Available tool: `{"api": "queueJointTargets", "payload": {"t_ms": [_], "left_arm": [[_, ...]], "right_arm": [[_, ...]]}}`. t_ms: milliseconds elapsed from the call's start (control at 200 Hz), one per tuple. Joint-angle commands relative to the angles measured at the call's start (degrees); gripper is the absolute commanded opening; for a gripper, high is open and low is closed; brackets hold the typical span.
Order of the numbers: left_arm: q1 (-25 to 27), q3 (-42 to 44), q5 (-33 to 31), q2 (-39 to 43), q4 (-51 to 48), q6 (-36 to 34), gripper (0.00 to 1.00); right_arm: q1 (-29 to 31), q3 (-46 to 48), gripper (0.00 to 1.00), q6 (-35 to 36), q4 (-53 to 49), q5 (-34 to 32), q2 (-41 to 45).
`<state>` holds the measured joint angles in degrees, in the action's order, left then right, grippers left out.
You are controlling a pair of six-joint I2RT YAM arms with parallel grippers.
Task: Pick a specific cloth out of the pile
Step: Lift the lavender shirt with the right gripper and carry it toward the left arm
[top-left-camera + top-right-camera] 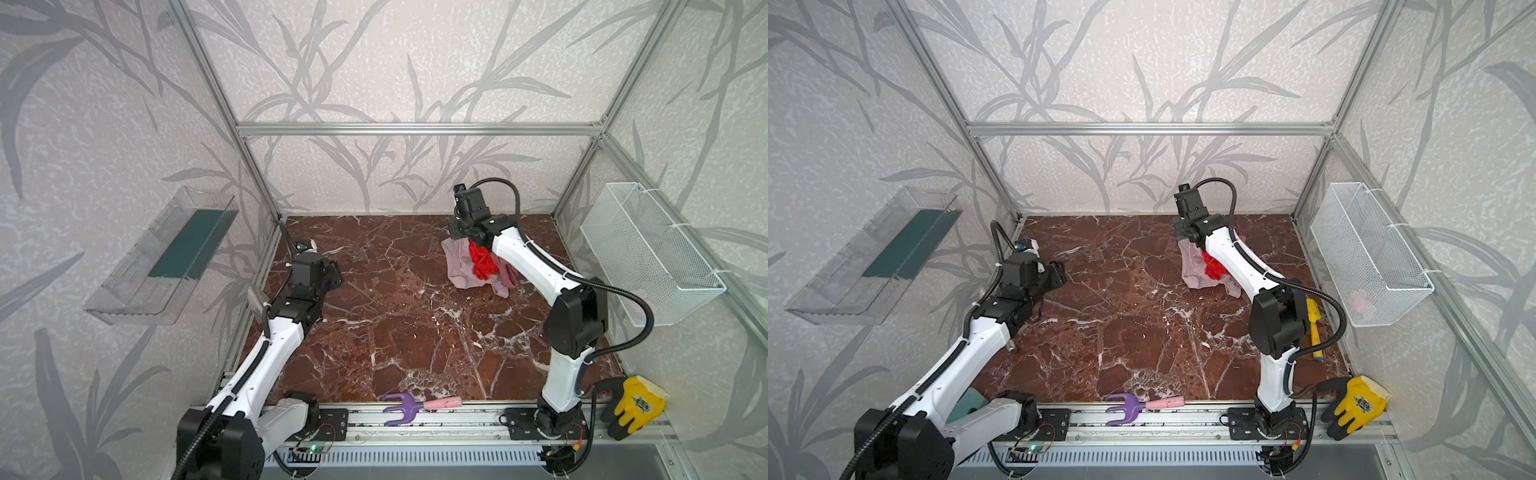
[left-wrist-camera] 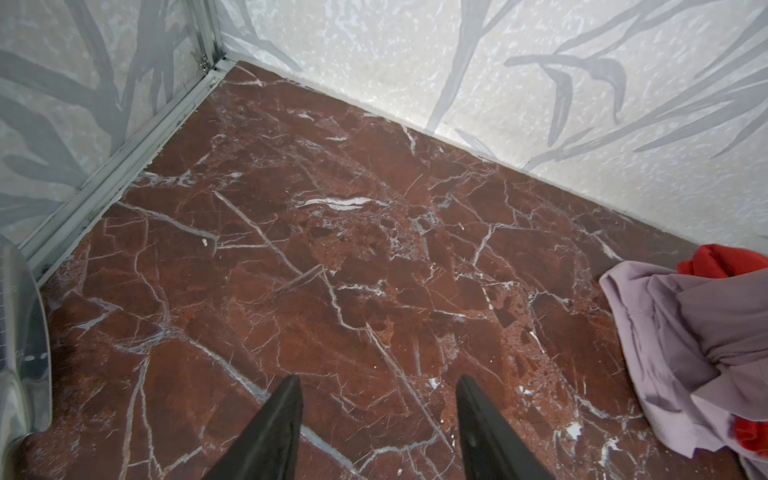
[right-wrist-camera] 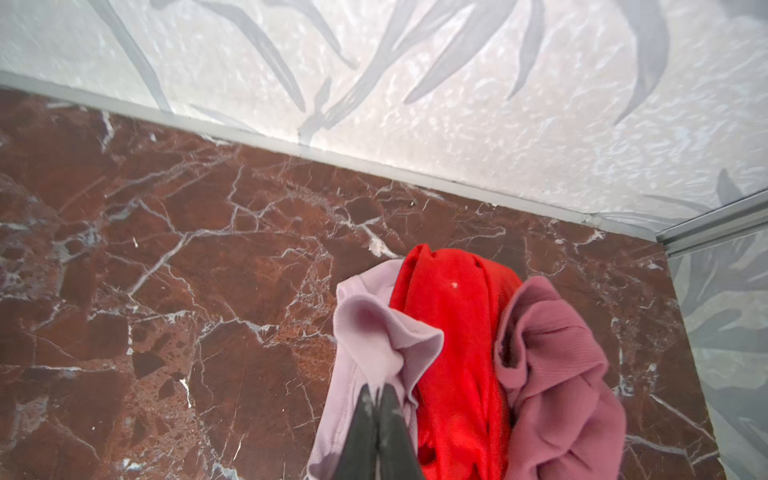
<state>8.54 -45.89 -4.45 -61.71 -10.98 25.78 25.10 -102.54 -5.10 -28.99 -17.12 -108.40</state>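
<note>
The right end effector [image 3: 379,390] is clenched: its two dark, tapered fingers [image 3: 365,411] meet tip to tip on a puckered fold of the cloth [image 3: 374,328], a thin, smooth, pale lilac-pink fabric with a finely ribbed hem, so the cloth is grasped at that fold. The cloth drapes from the fold in soft, rounded folds. Touching it on one side is a red cloth [image 3: 453,332], bright and slightly glossy, bunched into long vertical creases; against that lies a rose-mauve cloth [image 3: 557,353], darker, matte and finely ribbed, crumpled into thick lobes. Together they form the pile [image 1: 482,266], which in both top views sits right of centre in the frame, near the back wall, partly under the right arm's white forearm. The worktop [image 1: 395,324] is a polished red-brown marble-pattern surface with white veins. The left end effector [image 2: 378,380] is released: its black wedge-shaped fingers stand well apart above bare worktop at the left of the frame, well apart from the pile. A white wire-mesh basket [image 1: 648,257] hangs on the right wall and a clear plastic tray [image 1: 162,257] on the left wall.
</note>
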Motion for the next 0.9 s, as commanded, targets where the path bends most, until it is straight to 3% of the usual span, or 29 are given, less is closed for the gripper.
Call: {"api": "queueJointTargets", "payload": {"t_ms": [0, 330, 575, 730, 895], "left_arm": [[0.10, -2.67, 1.90, 0.11, -3.37, 2.12, 0.57], [0.09, -7.32, 5.20, -1.28, -5.67, 3.64, 0.57], [0.08, -10.82, 7.10, -2.75, -6.48, 4.27, 0.57], [0.08, -13.51, 6.73, -3.38, -7.63, 3.53, 0.57], [0.08, -15.27, 7.41, -3.03, -7.82, 3.86, 0.57]], "right_arm": [[-1.31, -3.80, 0.00, 1.32, -1.88, 3.16, 3.34], [-3.56, -21.45, 0.00, 3.12, -12.36, 6.87, 1.88], [-3.68, -46.04, 0.00, 4.50, -24.42, 8.18, -6.49], [-3.70, -62.46, 0.00, 4.25, -30.18, 12.47, -12.22], [-3.56, -60.29, 0.00, 0.64, -25.25, 22.66, -8.95]]}}
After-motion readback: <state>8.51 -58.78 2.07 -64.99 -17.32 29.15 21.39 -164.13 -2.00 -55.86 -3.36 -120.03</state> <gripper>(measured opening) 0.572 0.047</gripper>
